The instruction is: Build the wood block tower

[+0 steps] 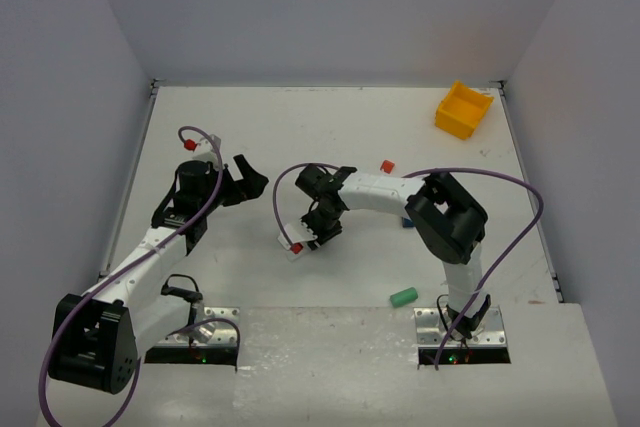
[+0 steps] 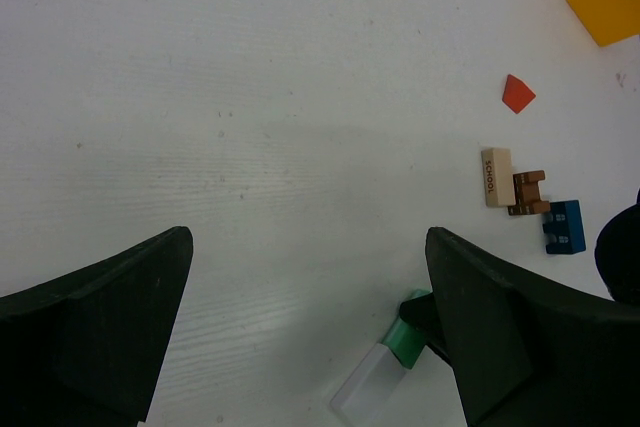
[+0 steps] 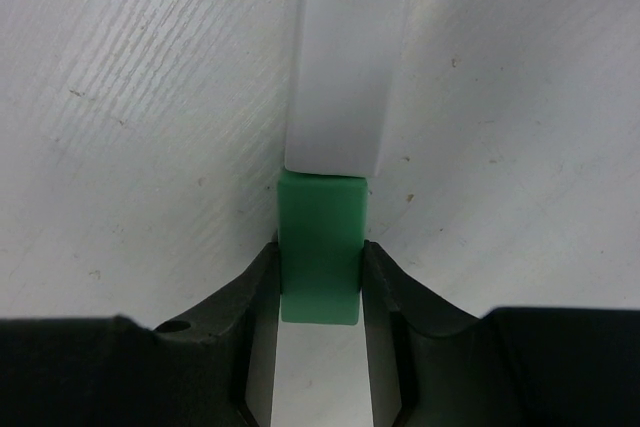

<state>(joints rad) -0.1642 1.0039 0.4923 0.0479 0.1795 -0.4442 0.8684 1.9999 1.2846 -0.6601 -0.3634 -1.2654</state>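
My right gripper (image 3: pixel 320 252) is shut on a green block (image 3: pixel 320 232) lying on the table. A white block (image 3: pixel 347 77) lies end to end against it. Both also show in the left wrist view, green block (image 2: pixel 408 339) and white block (image 2: pixel 372 385). In the top view the right gripper (image 1: pixel 322 230) is at mid-table. My left gripper (image 1: pixel 250 182) is open and empty, to its left, above bare table (image 2: pixel 308 237). A tan block (image 2: pixel 496 176), a brown block (image 2: pixel 528 192), a blue block (image 2: pixel 563 227) and a red block (image 2: pixel 518 94) lie loose. No stack stands.
A yellow bin (image 1: pixel 463 109) sits at the far right corner. A teal block (image 1: pixel 403 296) lies near the right arm's base. The red block (image 1: pixel 387 166) lies just beyond the right forearm. White walls enclose the table on three sides.
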